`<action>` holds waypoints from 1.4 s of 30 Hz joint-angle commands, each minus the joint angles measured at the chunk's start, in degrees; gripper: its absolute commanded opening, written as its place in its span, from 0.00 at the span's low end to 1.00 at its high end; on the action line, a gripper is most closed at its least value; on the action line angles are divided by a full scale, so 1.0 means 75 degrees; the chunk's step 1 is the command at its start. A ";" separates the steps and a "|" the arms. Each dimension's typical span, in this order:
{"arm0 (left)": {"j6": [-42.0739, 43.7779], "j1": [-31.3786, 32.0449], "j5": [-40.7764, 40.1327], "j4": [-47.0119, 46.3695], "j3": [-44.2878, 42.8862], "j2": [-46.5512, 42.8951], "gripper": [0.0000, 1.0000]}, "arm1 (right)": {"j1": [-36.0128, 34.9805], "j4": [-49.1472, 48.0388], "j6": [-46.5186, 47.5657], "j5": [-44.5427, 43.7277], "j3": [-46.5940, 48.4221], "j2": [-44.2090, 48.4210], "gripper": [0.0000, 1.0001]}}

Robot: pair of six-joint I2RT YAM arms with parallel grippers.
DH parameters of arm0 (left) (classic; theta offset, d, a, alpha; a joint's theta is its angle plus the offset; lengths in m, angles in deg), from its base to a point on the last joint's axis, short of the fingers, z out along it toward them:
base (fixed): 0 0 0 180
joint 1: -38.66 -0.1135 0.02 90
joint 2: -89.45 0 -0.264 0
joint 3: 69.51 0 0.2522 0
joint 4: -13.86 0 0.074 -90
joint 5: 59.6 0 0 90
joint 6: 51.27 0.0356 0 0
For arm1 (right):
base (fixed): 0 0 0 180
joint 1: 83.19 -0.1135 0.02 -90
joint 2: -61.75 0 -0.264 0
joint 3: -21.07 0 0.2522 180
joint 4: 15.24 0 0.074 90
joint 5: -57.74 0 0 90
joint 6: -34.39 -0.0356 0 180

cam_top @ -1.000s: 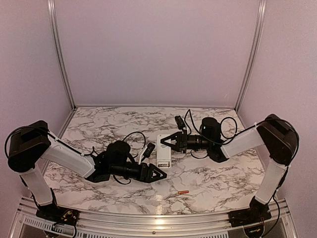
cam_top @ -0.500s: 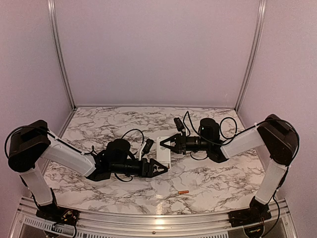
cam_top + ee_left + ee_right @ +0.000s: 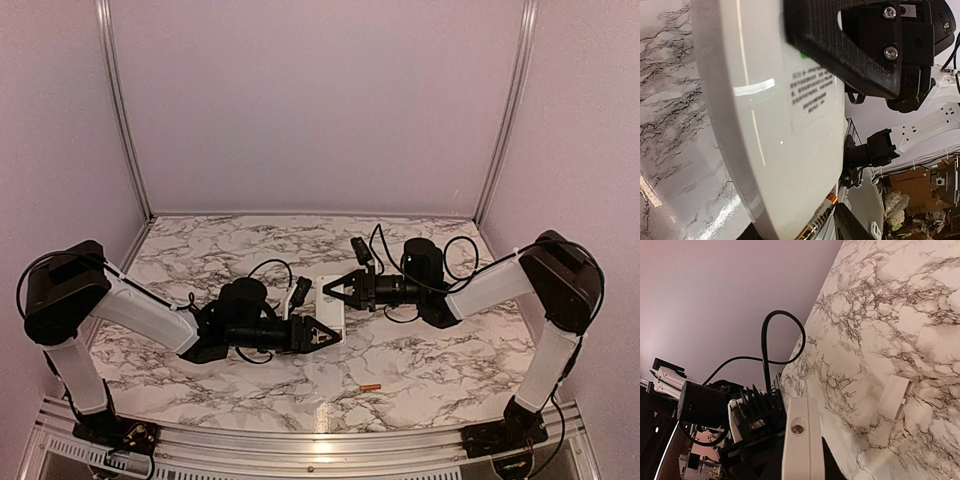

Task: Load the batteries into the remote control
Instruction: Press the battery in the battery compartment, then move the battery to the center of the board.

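your right jaws are clamped on the remote point(image 3: 332, 312); left jaws sit at its near end (gripping or not, i can't tell). orange battery point(image 3: 370, 387) lies apart on the bench point(image 3: 200, 260).

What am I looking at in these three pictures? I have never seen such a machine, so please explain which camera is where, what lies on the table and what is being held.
These are two robot arms bolted to a marble table, each ending in a two-finger gripper. The wide picture comes from a fixed camera above and behind them. The other two come from small cameras on the wrists.

The right gripper is shut on a white remote control. The left gripper is at the remote from the opposite side. Its wrist camera shows a gold battery right beside the remote, but whether those fingers grip anything is unclear.

An orange battery lies loose on the table. The right wrist camera also shows a small white plastic piece lying there.
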 commanded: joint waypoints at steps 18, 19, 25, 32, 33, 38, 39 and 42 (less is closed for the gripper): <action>0.0597 -0.0233 -0.0063 0.0774 0.0098 -0.0130 0.57 | 0.0104 -0.0079 0.0169 0.0028 0.0132 0.0564 0.00; 0.0745 -0.0243 -0.0037 0.0765 0.0106 -0.0293 0.62 | 0.0136 -0.0076 0.0182 0.0032 0.0085 0.0568 0.00; 0.1687 -0.0304 -0.0249 0.1136 0.0278 -0.1424 0.75 | 0.0276 -0.0070 0.0312 0.0017 -0.0279 0.0731 0.00; 0.2824 -0.0415 -0.0185 0.1652 0.0466 -0.1975 0.77 | 0.0349 -0.0005 0.0611 0.0004 -0.0456 0.1030 0.00; 0.3105 -0.0404 -0.0178 0.1740 0.0474 -0.2028 0.77 | 0.0356 0.0027 0.0662 0.0000 -0.0459 0.1090 0.00; 0.4534 -0.0213 -0.0956 0.2062 0.0655 -0.2520 0.77 | 0.0427 0.0184 0.0875 0.0036 -0.0530 0.1232 0.00; 0.4930 -0.0131 -0.1200 0.2269 0.0608 -0.2593 0.76 | 0.0488 0.0165 0.0880 0.0076 -0.0580 0.1271 0.00; 0.6238 0.0205 -0.1983 0.3240 0.0209 -0.2565 0.74 | 0.0778 0.0158 0.0931 0.0122 -0.0809 0.1468 0.00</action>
